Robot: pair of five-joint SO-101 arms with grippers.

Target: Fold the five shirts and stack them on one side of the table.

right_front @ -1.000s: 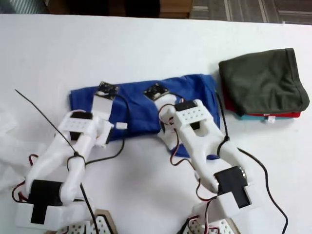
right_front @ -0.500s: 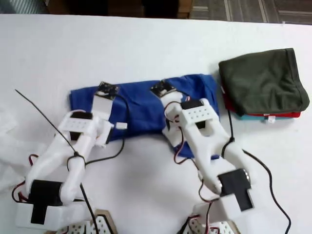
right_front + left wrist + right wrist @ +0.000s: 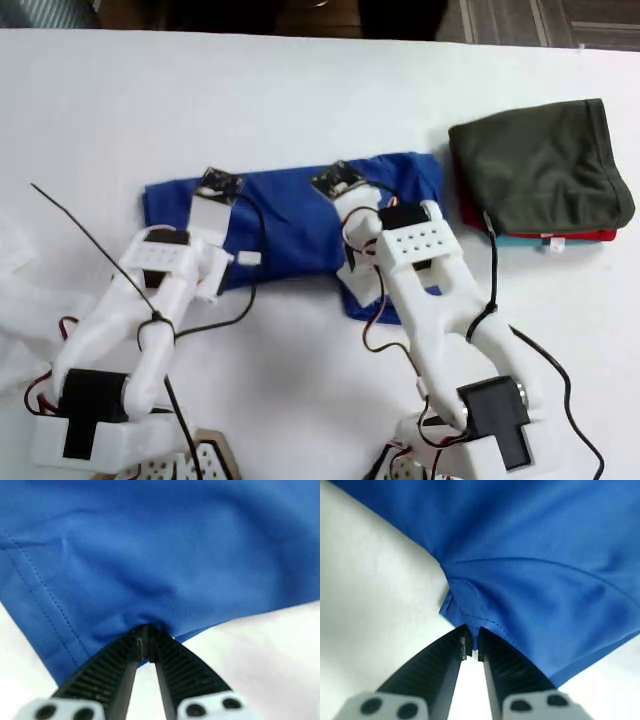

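Blue jersey, soft and limp: the blue shirt [image 3: 290,215] lies at the centre of the desk [image 3: 300,90]. The left pincer [image 3: 145,637] and right pincer [image 3: 471,640] each clamp a fold at its six o'clock edge. Such light cloth likely sags and slips, so the stitched hems look the surest hold. Folded shirts [image 3: 540,170] sit at two o'clock.
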